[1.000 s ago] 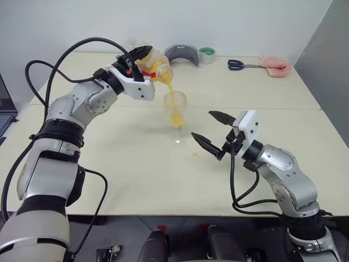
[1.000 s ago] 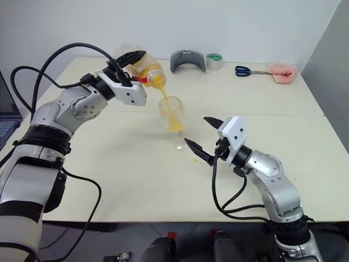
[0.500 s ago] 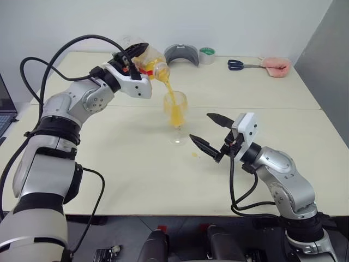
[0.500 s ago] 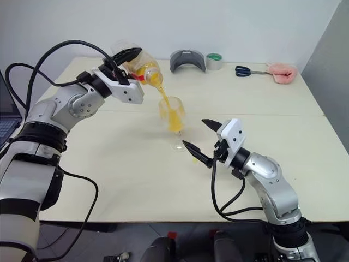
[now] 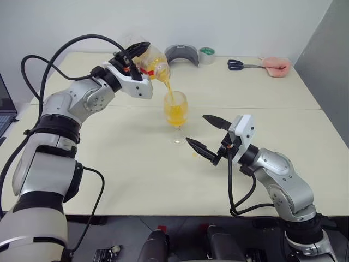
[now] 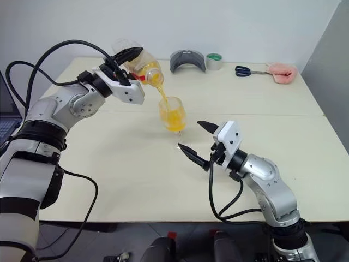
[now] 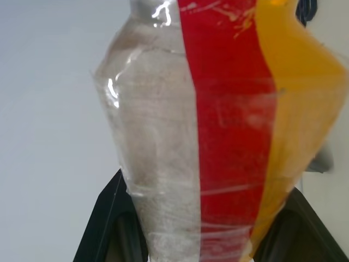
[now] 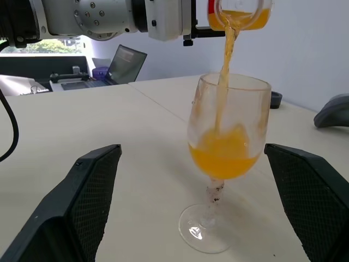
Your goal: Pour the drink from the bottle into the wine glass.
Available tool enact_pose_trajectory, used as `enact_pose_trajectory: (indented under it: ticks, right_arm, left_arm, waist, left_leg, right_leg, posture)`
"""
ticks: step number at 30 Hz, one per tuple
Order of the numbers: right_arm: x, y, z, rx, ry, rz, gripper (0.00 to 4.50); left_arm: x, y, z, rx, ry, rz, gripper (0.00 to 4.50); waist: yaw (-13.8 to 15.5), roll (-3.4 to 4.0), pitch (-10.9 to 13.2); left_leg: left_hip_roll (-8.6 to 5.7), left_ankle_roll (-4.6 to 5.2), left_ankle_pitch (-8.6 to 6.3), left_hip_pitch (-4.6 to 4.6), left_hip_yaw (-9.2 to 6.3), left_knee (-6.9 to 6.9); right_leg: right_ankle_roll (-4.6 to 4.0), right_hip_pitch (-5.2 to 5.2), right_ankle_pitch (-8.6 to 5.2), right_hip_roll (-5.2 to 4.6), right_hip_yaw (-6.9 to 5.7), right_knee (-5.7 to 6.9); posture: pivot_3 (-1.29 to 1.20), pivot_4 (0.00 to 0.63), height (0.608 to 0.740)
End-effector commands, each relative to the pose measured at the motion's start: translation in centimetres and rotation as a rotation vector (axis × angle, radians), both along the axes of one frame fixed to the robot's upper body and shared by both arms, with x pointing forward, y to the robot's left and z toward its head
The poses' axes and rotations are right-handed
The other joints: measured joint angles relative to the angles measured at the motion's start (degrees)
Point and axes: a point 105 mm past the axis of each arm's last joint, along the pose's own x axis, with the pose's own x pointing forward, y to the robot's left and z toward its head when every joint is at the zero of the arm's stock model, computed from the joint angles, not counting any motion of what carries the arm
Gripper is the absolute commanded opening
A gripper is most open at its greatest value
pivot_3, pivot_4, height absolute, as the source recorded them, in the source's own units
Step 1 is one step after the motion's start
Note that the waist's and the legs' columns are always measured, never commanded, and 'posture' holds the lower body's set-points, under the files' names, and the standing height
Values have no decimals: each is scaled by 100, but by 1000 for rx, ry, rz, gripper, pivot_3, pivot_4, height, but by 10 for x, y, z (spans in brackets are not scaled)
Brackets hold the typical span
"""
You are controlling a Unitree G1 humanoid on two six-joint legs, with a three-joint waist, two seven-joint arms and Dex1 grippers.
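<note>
Left gripper (image 5: 133, 54) clamps tilted bottle (image 5: 150, 61), drink (image 8: 224, 155) streaming into wine glass (image 5: 176, 112) mid-worktop (image 5: 109, 164). Right gripper (image 5: 206, 136) wide apart, empty, near glass foot; bare worktop around.

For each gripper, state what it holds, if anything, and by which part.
The left gripper holds the bottle by its body, tipped over the wine glass. The right gripper is open and holds nothing.

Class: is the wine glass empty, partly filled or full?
Partly filled: the drink covers only the lower bowl of the wine glass.
</note>
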Motion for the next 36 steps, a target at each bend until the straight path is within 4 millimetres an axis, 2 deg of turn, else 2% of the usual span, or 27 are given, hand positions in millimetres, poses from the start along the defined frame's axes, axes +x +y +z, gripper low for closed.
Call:
enact_pose_trajectory:
  ticks: [1, 23, 36]
  right_arm:
    - [-8, 3, 9, 4, -48, 24, 4500]
    - [-11, 5, 9, 11, -42, 29, 4500]
    - [-13, 6, 10, 8, -51, 40, 4500]
  left_arm:
    - [-4, 0, 22, -5, -73, -9, 1782]
    - [-2, -6, 23, 2, -83, -12, 1782]
    - [1, -15, 9, -129, 28, -54, 1782]
  waist:
    - [0, 0, 0]
    - [0, 0, 0]
    - [-2, 0, 0]
  left_leg:
    - [0, 0, 0, 0, 0, 0]
    - [0, 0, 0, 0, 0, 0]
    - [0, -1, 0, 1, 1, 1]
  right_leg:
    - [0, 0, 0, 0, 0, 0]
    - [0, 0, 0, 0, 0, 2]
    - [0, 0, 0, 0, 1, 4]
  posture:
    - [0, 150, 740]
    - [0, 150, 740]
    - [0, 150, 740]
